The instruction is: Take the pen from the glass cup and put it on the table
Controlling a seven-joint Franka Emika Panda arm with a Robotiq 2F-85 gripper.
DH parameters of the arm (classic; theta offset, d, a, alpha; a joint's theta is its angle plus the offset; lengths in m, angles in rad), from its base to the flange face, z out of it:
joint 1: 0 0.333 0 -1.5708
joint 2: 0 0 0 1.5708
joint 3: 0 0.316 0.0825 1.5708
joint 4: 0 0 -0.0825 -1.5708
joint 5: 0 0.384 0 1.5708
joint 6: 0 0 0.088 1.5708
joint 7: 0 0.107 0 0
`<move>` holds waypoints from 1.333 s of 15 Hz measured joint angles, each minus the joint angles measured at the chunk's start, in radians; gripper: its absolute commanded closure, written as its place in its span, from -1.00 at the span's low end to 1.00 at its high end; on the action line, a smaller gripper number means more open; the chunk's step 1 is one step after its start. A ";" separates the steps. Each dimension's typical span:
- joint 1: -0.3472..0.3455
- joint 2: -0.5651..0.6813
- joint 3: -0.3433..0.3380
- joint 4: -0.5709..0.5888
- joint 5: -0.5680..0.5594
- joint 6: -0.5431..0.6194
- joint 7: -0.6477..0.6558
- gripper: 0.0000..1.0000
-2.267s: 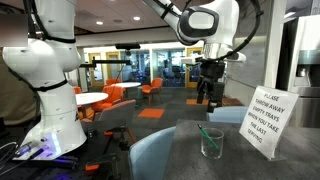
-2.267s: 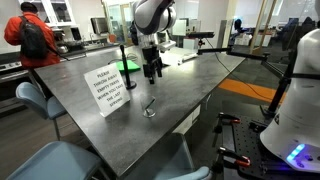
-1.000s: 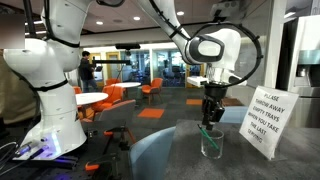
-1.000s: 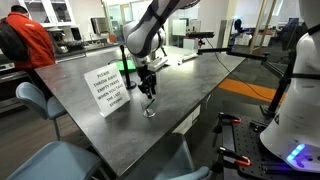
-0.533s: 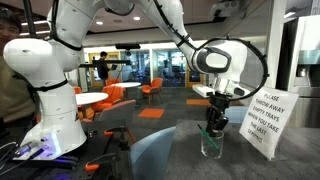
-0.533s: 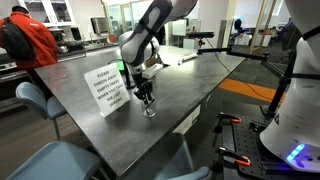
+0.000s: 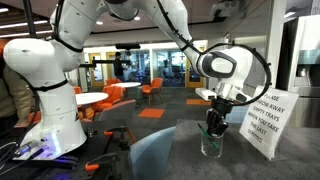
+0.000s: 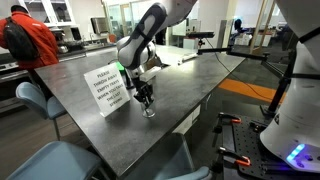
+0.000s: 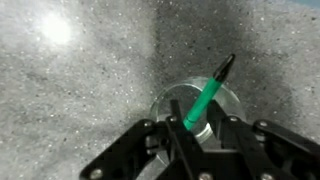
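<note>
In the wrist view the green pen (image 9: 205, 100) leans in the clear glass cup (image 9: 160, 103), black tip pointing away, near end up between my fingers. My gripper (image 9: 193, 106) is directly over the cup with one finger on each side of the pen. The fingers are narrowed but a small gap still shows, so it is open. Both exterior views show the gripper (image 7: 213, 126) (image 8: 146, 98) lowered onto the cup (image 7: 212, 146) (image 8: 150, 109) on the grey table (image 7: 165, 150) (image 8: 210, 85). There the pen is partly hidden behind the fingers.
A white sign (image 7: 263, 125) (image 8: 108, 88) stands close beside the cup. My own white base (image 7: 45, 80) stands off the table. Orange chairs (image 7: 125, 92) and a person in orange (image 8: 20, 40) are in the background. The table edge (image 8: 165, 128) runs just past the cup.
My gripper has come down from above the cup to its rim, straddling the pen. Its fingers have narrowed toward the pen. The cup and the sign have stayed put.
</note>
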 measured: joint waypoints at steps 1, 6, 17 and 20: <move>0.000 0.006 0.000 0.006 0.001 -0.009 0.005 0.59; -0.005 0.025 0.000 0.031 0.005 -0.054 0.022 0.98; -0.027 -0.066 0.014 0.035 0.055 -0.137 -0.029 0.93; -0.026 -0.145 0.015 0.012 0.054 -0.212 -0.054 0.93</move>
